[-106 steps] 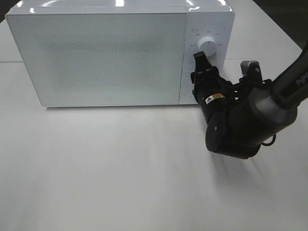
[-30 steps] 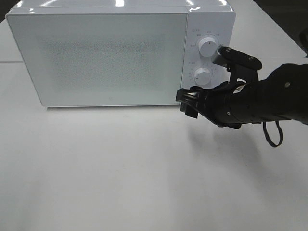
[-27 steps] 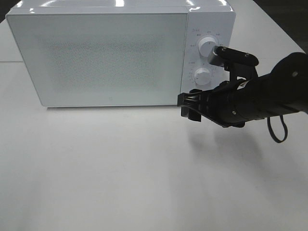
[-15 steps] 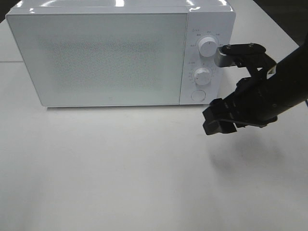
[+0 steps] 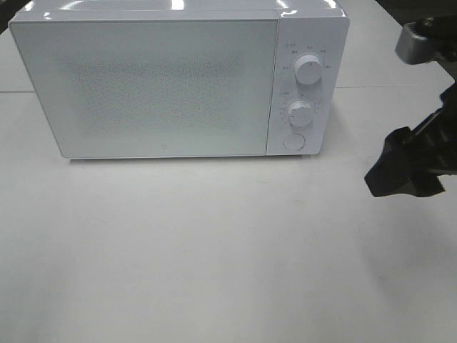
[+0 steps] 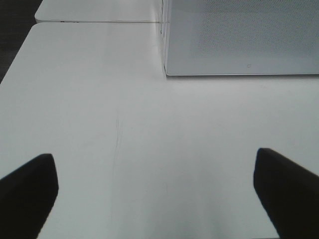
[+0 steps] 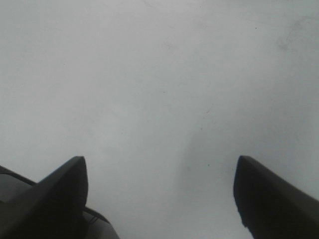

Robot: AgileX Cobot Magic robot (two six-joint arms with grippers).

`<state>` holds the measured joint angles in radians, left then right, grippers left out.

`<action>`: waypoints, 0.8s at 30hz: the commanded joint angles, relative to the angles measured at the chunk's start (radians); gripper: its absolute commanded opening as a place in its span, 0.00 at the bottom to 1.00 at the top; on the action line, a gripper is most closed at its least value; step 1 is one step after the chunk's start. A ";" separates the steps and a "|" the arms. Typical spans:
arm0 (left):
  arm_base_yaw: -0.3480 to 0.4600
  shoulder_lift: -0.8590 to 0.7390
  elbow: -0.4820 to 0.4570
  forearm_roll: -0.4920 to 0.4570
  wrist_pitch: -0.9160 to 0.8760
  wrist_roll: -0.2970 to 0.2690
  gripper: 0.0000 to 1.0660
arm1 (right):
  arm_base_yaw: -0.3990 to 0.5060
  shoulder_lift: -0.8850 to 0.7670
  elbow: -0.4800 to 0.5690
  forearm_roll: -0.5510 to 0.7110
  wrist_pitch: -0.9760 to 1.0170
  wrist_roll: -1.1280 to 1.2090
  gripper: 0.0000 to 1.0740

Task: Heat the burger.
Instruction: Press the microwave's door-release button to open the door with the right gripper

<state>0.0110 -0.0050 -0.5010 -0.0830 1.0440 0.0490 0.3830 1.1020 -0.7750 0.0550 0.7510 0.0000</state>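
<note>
Microwave [image 5: 178, 78] shut, burger unseen, likely heating inside; left gripper [image 6: 154, 157] and right gripper [image 7: 160, 159] both gape empty.

The microwave [image 5: 307, 21] stands at the rear of the surface [image 5: 214, 250], door [image 5: 150, 86] left, control panel [image 5: 325, 100] right. On the panel 2 knobs [image 5: 308, 69] sit in a vertical line, with 1 button [image 5: 293, 141] below them. The right arm's fingers [image 5: 393, 171] hang right of the microwave, well apart.

Bright overhead light; glare on microwave [image 5: 164, 86] top; wrist views seemingly soft.
</note>
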 commanded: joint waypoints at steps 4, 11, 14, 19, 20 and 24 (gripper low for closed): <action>0.004 -0.023 0.003 -0.004 -0.009 -0.001 0.94 | -0.005 -0.152 -0.004 -0.014 0.122 0.000 0.72; 0.004 -0.023 0.003 -0.004 -0.009 -0.001 0.94 | -0.017 -0.441 0.065 -0.055 0.209 0.016 0.72; 0.004 -0.023 0.003 -0.004 -0.009 -0.001 0.94 | -0.066 -0.529 0.092 -0.061 0.259 0.027 0.72; 0.004 -0.023 0.003 -0.004 -0.009 -0.001 0.94 | -0.138 -0.699 0.138 -0.062 0.292 0.039 0.71; 0.004 -0.023 0.003 -0.004 -0.009 -0.001 0.94 | -0.151 -0.764 0.156 -0.060 0.301 0.067 0.71; 0.004 -0.023 0.003 -0.004 -0.009 -0.001 0.94 | -0.178 -0.840 0.179 -0.060 0.318 0.084 0.71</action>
<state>0.0110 -0.0050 -0.5010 -0.0830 1.0440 0.0490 0.2240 0.2970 -0.6080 0.0000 1.0510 0.0660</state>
